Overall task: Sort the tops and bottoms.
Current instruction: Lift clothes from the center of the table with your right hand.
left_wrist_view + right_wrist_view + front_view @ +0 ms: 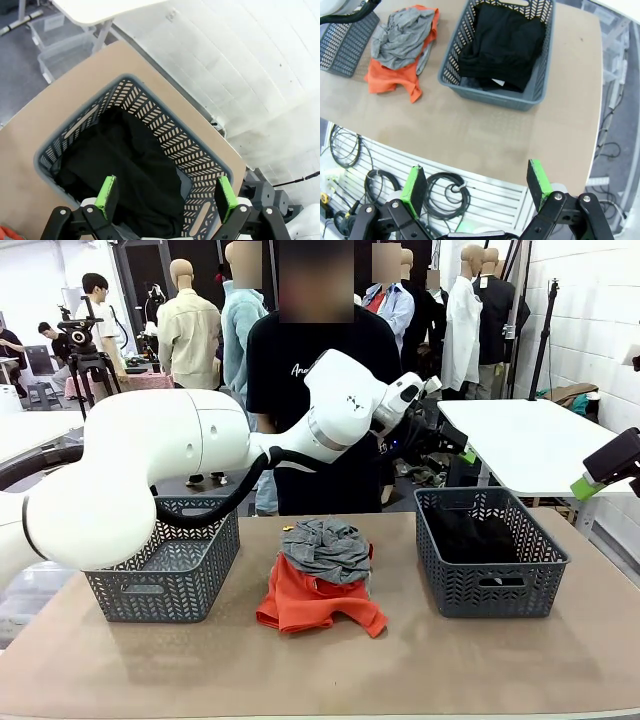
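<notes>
Front view: the tops (322,575), grey over orange, sit heaped mid-bench (420,670); the bottoms (470,535) lie in the right basket (490,590) near the bench's right edge. Left gripper (166,195) hangs above that basket, 2 fingers (106,197) apart, empty; right gripper (476,182) spread wide too, out by the right edge.

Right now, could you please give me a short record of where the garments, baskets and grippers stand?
left gripper: open, hovering above the right basket, holding nothing
right gripper: open, raised by the table at its right side, holding nothing
right basket contents: black bottoms
left basket: at the table's left
pile between baskets: grey top lying on orange T-shirt
person: standing at the far side
</notes>
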Robot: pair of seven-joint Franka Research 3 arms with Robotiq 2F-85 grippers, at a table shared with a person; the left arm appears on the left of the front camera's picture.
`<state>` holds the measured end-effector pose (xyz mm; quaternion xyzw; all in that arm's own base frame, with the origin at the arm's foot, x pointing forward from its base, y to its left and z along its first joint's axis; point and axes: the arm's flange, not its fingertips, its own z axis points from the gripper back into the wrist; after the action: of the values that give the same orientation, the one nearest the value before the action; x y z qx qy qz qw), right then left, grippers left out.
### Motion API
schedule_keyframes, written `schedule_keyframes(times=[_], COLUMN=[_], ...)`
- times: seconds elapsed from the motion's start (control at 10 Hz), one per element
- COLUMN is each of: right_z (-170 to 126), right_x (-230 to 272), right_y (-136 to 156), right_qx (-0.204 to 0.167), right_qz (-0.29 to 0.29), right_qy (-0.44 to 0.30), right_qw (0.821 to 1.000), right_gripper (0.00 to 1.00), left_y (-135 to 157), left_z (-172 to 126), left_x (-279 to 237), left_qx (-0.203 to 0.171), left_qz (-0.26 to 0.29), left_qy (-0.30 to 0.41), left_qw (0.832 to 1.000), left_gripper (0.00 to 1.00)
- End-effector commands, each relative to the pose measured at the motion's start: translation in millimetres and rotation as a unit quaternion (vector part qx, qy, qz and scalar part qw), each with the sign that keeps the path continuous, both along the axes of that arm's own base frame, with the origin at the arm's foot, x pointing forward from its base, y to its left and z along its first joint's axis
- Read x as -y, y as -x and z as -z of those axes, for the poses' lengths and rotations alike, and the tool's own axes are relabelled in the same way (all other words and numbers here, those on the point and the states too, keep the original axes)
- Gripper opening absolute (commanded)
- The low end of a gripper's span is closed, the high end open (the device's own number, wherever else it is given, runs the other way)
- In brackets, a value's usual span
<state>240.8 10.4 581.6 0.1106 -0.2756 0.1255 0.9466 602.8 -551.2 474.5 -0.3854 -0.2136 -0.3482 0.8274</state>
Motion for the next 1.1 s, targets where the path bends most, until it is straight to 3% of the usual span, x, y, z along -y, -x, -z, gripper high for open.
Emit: schedule_keyframes(times=[0.0,0.4,0.6,0.8,1.0], right_z=[1,1,1,1,1], right_x=[0,0,0,0,0], right_y=[0,0,0,0,0], right_qx=[-0.004,-0.004,-0.004,-0.004,-0.004], right_qz=[-0.003,-0.003,-0.003,-0.003,-0.003], right_qy=[0.003,0.003,0.003,0.003,0.003], right_qw=[1.0,1.0,1.0,1.0,1.0], right_gripper=[1.0,1.0,1.0,1.0,1.0], left_y=[0,0,41,66,99], left_z=[-4,0,-38,-51,-61], left_x=[-1,0,-37,-76,-102], left_qx=[0.007,0.0,0.042,0.046,0.026], left_qz=[0.003,0.0,-0.025,-0.041,-0.045], left_qy=[0.001,0.0,-0.03,-0.034,-0.081], left_qw=[1.0,1.0,0.998,0.998,0.995], left_gripper=[1.0,1.0,1.0,1.0,1.0])
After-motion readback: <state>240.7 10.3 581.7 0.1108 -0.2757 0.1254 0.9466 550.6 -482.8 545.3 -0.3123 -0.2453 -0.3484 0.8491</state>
